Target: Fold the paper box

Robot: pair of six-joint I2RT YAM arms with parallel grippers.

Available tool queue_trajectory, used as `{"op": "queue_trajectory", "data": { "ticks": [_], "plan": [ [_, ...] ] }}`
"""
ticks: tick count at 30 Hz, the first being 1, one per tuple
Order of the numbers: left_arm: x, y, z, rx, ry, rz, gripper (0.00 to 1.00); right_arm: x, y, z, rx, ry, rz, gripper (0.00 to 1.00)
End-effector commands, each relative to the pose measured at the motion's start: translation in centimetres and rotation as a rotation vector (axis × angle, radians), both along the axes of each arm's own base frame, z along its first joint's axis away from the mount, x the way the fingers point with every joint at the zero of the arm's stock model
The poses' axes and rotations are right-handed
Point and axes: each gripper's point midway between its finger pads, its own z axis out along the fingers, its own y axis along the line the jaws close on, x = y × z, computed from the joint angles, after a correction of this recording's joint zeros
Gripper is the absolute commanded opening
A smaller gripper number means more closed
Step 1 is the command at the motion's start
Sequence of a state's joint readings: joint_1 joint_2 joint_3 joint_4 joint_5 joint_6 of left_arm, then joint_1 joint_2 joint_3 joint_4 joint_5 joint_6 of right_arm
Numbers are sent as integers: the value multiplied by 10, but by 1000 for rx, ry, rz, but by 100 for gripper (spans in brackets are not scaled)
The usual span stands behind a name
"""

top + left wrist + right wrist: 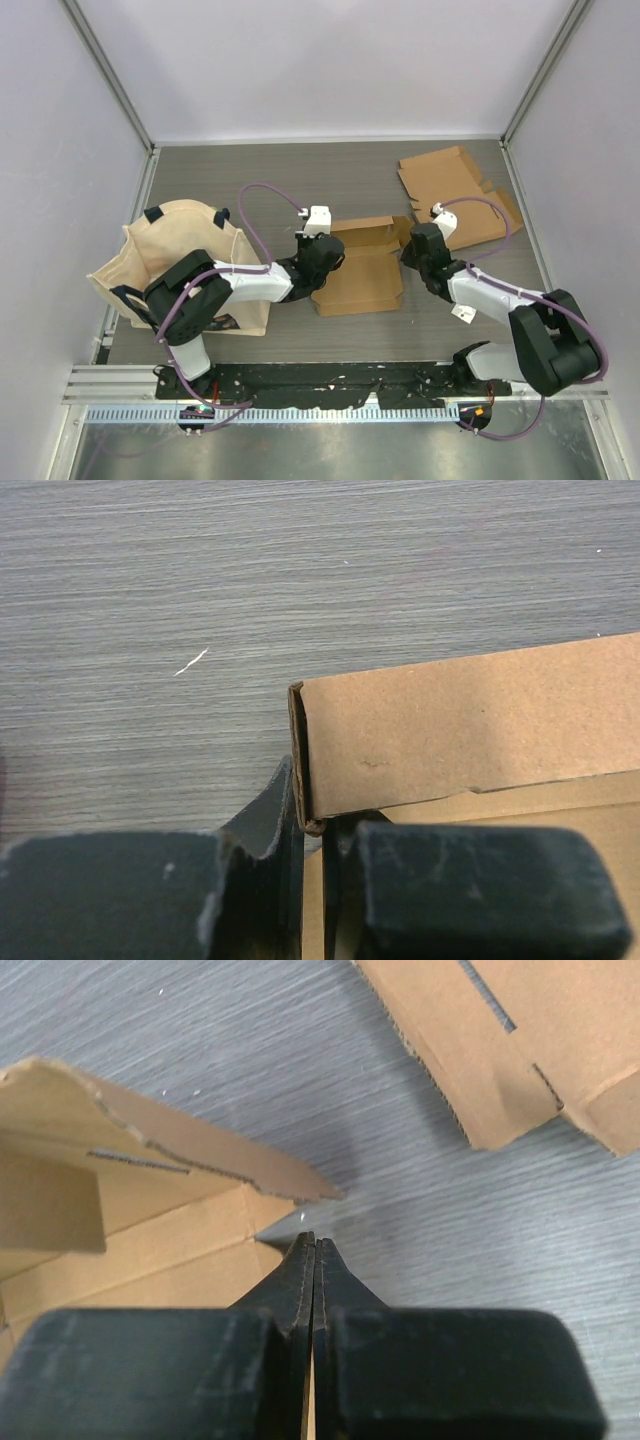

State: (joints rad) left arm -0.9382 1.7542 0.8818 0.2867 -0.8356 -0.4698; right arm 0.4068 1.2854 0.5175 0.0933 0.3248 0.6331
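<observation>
The left gripper (311, 825) is clamped on a side wall of the paper box (450, 715), 1 finger outside and 1 inside, with the box's upright wall just ahead of it. The right gripper (314, 1250) has its 2 fingers pressed together on nothing. The box's raised flap is just to its left, and a flat cardboard sheet (520, 1040) lies ahead to its right.

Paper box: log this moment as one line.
paper box: open, partly folded | left hand: shut on its side wall | right hand: shut, empty, beside box | flat cardboard: far right
</observation>
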Motion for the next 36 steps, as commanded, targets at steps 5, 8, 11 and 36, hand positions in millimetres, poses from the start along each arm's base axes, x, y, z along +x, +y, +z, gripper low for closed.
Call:
{"op": "queue_trajectory", "data": {
  "ticks": [5,8,11,36],
  "plan": [
    [-5,6,4,21,13,-2,0,26,-7,2,4,-145,-106,1],
    [-5,8,4,24,12,-1,0,29,-8,-3,10,-150,-121,1],
    [-6,8,3,23,13,-4,0,34,-4,-5,29,-166,-125,1],
    [-6,3,3,6,21,-17,0,34,57,-33,187,-117,23,1]
  ]
}}
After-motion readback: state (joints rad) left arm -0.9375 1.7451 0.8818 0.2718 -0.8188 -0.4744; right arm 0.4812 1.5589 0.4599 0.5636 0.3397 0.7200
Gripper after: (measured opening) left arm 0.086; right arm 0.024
